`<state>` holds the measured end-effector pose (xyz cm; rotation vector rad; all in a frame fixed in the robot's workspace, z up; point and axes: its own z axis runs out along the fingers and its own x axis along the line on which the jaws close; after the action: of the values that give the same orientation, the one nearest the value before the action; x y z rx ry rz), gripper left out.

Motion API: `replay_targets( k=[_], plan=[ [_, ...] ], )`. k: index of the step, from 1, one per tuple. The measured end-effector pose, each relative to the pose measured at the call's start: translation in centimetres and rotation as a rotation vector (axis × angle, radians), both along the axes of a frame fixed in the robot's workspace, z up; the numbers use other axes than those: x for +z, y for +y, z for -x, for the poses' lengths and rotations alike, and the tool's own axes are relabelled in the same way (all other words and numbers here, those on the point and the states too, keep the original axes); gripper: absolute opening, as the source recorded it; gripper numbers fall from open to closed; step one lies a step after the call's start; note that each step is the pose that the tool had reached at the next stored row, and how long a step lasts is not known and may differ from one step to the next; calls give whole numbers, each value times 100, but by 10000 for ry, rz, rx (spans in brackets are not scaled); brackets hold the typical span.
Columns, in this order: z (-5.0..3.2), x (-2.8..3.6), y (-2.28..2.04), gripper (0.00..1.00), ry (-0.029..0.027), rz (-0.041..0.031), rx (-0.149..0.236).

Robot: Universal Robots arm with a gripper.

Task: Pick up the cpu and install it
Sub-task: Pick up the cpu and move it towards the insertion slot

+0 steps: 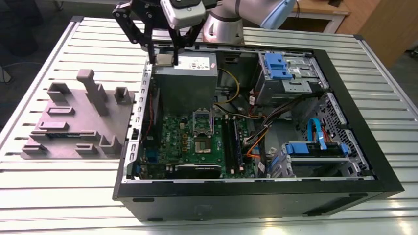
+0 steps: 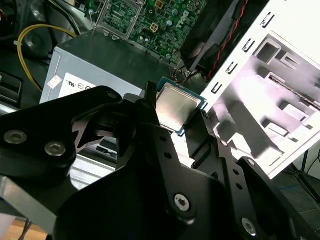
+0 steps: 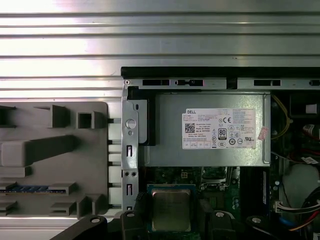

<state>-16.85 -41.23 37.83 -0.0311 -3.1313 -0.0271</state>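
The cpu (image 1: pixel 164 59) is a small square chip with a shiny silver-grey top, and my gripper (image 1: pixel 164 58) is shut on it, holding it flat in the air. In the exterior view it hangs above the grey power supply (image 1: pixel 186 78), at the far corner of the open computer case (image 1: pixel 261 191) on the exterior view's left. The cpu (image 2: pixel 176 106) (image 3: pixel 171 209) sits between black fingers (image 2: pixel 149 102) in both wrist views. The motherboard (image 1: pixel 176 142) lies below, nearer the camera, with its dark socket (image 1: pixel 203 142) under a raised metal frame (image 1: pixel 202 120).
A grey fixture block (image 1: pixel 75 125) with posts and slots stands on the slatted metal table (image 1: pixel 365 63) beside the case. Inside the case are blue drive cages (image 1: pixel 284 68), loose cables (image 1: pixel 261 132) and black memory sticks (image 1: pixel 236 142).
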Motion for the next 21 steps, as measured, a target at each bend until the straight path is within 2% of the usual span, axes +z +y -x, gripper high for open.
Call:
replay_targets(
  k=[21],
  plan=[
    [-99,0,0,47,0,0,0]
  ],
)
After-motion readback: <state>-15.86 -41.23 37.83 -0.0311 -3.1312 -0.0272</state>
